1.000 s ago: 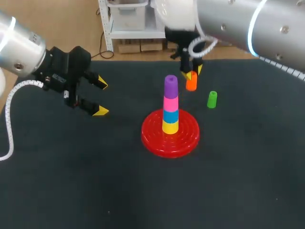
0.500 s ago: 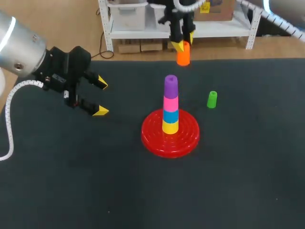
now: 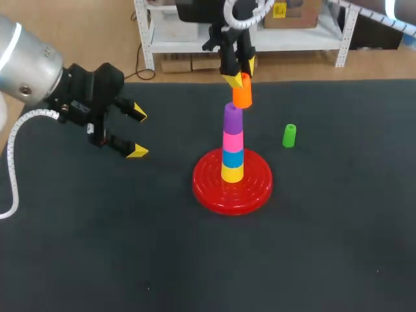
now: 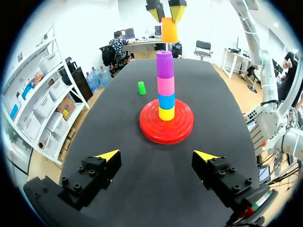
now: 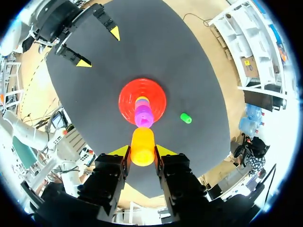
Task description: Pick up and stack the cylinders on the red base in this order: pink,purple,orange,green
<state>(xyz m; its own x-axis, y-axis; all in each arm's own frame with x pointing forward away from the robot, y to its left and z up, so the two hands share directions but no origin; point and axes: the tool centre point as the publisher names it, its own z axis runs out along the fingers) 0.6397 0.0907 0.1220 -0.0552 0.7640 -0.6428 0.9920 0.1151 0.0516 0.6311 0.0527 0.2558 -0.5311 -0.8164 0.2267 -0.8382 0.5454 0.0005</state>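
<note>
On the red base (image 3: 255,188) (image 4: 182,130) (image 5: 128,97) stands a stack of yellow, blue, pink and purple cylinders; the purple one (image 3: 233,117) (image 4: 164,64) (image 5: 143,116) is on top. My right gripper (image 3: 236,75) (image 5: 142,151) is shut on the orange cylinder (image 3: 242,93) (image 4: 169,30) (image 5: 142,145), which hangs in the air just above and slightly right of the purple one. The green cylinder (image 3: 289,135) (image 4: 141,87) (image 5: 185,117) stands on the table right of the base. My left gripper (image 3: 138,134) (image 4: 157,156) is open and holds nothing, well left of the base.
The black tabletop (image 3: 208,260) spreads wide around the base, with bare room in front and to both sides. Its far edge runs just behind the right gripper.
The right gripper has lifted the orange cylinder off the table and carried it up and left, to just over the purple cylinder. The left arm has not moved.
</note>
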